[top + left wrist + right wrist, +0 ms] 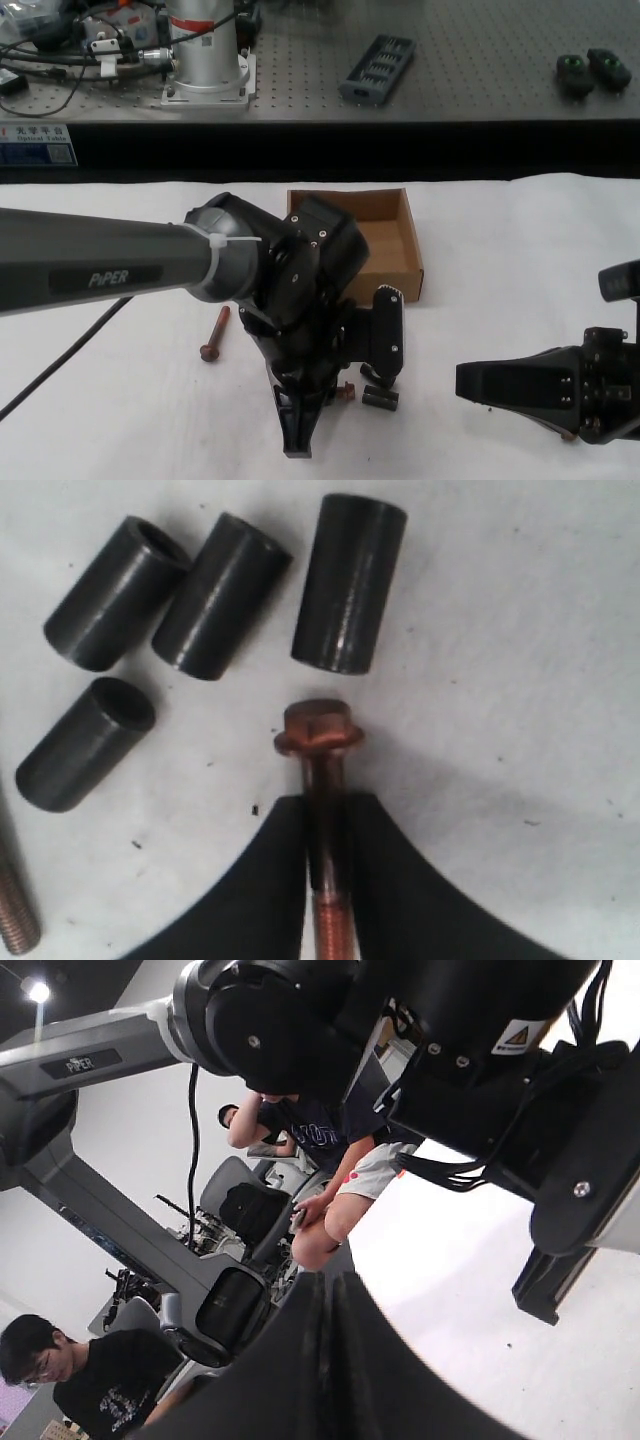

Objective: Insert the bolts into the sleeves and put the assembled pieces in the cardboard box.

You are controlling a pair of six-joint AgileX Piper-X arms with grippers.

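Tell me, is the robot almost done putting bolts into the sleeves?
Not nearly. Done: nothing yet; the visible part of the cardboard box holds no pieces. In hand: the left gripper is shut on one bolt, its head pointing toward four loose sleeves. Left: every insertion and boxing, including the spare bolt lying apart on the cloth.

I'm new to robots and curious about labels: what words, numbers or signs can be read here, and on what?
left arm: white lettering on its grey tube, a maker's name, so left unquoted.
blue plate on the far bench's edge: too small to read.
metal column: white label, too small to read.
sticker on the left arm's black joint: a yellow warning triangle, no legible words.
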